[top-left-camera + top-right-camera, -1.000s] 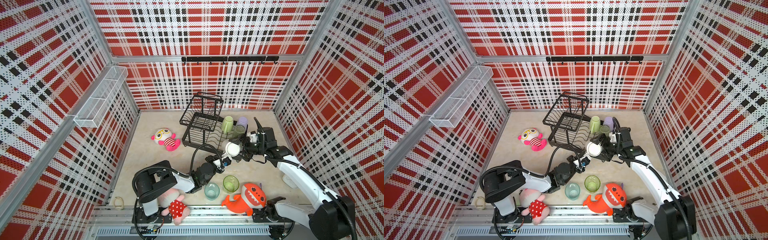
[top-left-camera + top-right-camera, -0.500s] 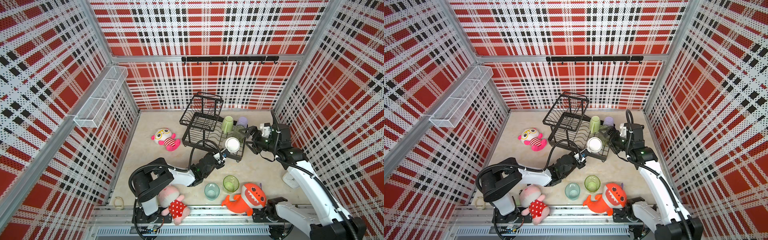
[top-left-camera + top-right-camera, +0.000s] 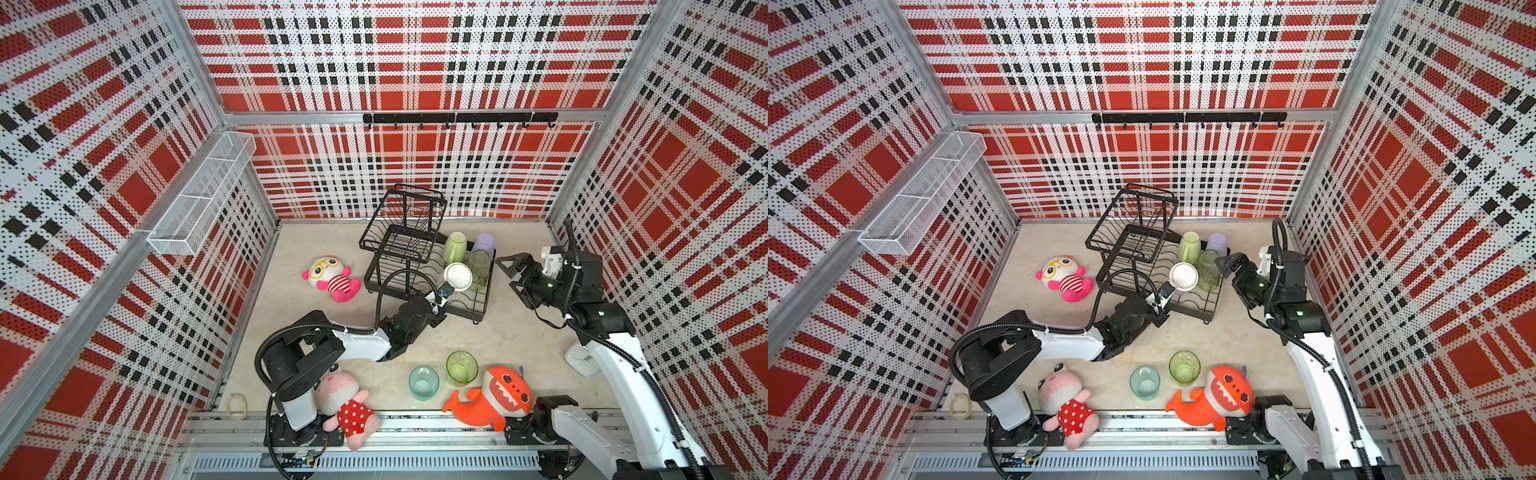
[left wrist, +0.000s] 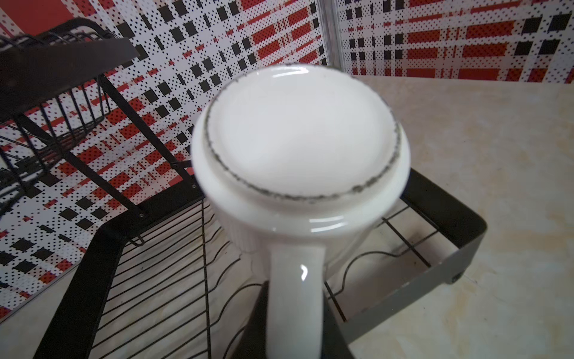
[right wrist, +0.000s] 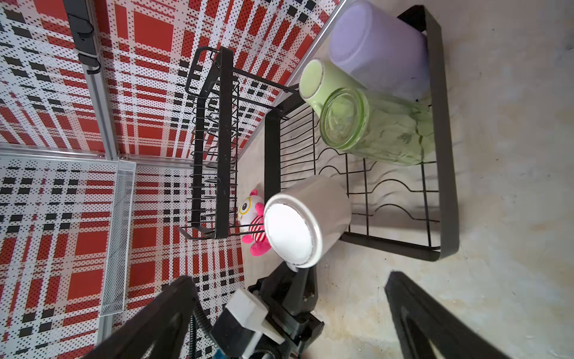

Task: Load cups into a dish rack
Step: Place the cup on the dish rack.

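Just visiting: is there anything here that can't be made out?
- Inside of the white mug: base-up in every view.
- Fingertips of the left gripper: behind the mug's handle in the left wrist view, tiny in both top views.
- Whether the mug touches the dish rack wires: the mug's body hides it.
- The small white object beside the right arm: too small to identify.

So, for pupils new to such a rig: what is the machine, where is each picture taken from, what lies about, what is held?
Two robot arms work on a walled table. Two pictures look down from above; two come from wrist cameras. The left arm's fingers hold a white mug by its handle, bottom up over the dish rack, which holds a pale green mug, lilac tumbler and tall green glass. The right arm's fingers are open. A teal glass, short green glass and plush toys lie loose.
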You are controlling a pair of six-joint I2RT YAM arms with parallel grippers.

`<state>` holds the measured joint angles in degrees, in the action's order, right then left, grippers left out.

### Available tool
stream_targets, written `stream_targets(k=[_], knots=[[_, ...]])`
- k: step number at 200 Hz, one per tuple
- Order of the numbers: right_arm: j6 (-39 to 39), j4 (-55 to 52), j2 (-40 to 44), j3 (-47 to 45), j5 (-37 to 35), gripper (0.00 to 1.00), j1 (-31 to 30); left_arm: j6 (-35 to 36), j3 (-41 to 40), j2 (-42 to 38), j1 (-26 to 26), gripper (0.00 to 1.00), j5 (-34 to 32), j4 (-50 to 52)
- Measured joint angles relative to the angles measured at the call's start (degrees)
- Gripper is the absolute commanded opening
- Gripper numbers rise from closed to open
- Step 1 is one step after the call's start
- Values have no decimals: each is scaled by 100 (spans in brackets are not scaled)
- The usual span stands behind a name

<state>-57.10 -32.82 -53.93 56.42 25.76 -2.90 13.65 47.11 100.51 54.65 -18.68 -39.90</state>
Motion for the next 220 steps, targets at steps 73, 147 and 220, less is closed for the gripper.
stream_targets(k=[73,147,220], knots=[[249,-177,83,0,-122,100,234,-629,673,275,-109,0,79,566],[396,-319,133,0,-140,100,396,-1346,796,542,-328,0,205,1040],[638,-774,129,7,-623,100,581,-1816,1281,881,-444,0,258,1233]])
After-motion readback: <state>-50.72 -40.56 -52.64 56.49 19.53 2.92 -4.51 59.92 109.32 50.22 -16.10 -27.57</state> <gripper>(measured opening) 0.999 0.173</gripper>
